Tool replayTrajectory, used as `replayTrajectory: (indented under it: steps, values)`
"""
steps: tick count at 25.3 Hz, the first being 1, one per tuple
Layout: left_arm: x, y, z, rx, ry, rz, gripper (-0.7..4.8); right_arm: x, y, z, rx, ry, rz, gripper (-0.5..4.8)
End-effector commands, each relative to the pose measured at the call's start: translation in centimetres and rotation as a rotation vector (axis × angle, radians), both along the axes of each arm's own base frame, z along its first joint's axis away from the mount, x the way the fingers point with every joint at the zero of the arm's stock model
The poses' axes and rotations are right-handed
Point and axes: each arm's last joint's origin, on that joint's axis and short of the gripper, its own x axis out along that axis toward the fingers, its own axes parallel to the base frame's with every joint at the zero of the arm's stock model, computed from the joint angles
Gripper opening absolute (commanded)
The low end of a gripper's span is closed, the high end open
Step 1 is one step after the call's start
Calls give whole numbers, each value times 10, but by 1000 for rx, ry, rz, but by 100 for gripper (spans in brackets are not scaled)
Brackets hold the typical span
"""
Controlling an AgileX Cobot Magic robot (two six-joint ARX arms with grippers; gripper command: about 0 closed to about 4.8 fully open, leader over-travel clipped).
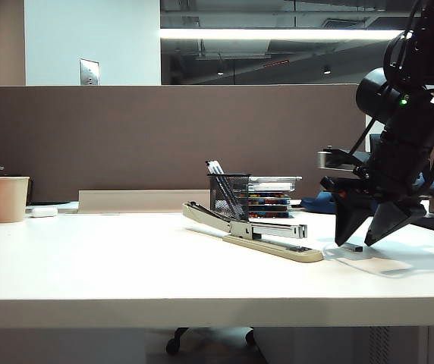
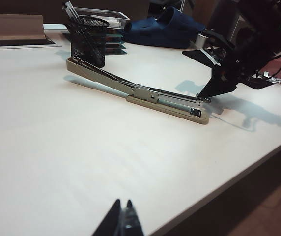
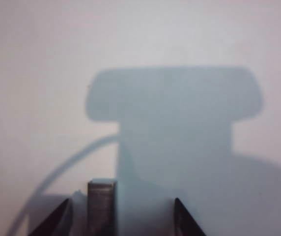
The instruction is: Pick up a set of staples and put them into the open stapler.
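Observation:
The beige stapler [image 1: 266,236] lies open mid-table, its upper arm [image 1: 205,216] swung back and its silver rail [image 1: 278,228] exposed; the left wrist view shows it too [image 2: 150,96]. The set of staples [image 1: 353,247], a short grey bar, rests on the table right of the stapler's front end. My right gripper [image 1: 369,236] hangs open just over it, pointing down. In the right wrist view the staples [image 3: 101,209] lie between the fingertips [image 3: 57,219], nearer one of them, untouched by either. My left gripper [image 2: 122,202] is shut and empty over the near table edge, and is out of the exterior view.
A black mesh pen holder [image 1: 228,193] and a stack of clear boxes [image 1: 272,196] stand right behind the stapler. A paper cup [image 1: 10,199] sits far left. A brown partition [image 1: 164,136] closes the back. A pair of blue clogs [image 2: 165,29] lies beyond the right arm.

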Motion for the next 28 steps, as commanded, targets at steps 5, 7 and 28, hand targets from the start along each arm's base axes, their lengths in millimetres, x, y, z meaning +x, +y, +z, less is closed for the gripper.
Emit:
replayTrajectory:
  steps: [5, 7, 28]
  values:
    - [0, 0, 0, 1, 6, 1, -6, -10, 3, -9, -45, 108, 0, 260]
    - [0, 0, 0, 1, 6, 1, -6, -12, 4, -10, -54, 116, 1, 260]
    - [0, 0, 0, 1, 6, 1, -6, -15, 11, -10, -86, 120, 11, 106]
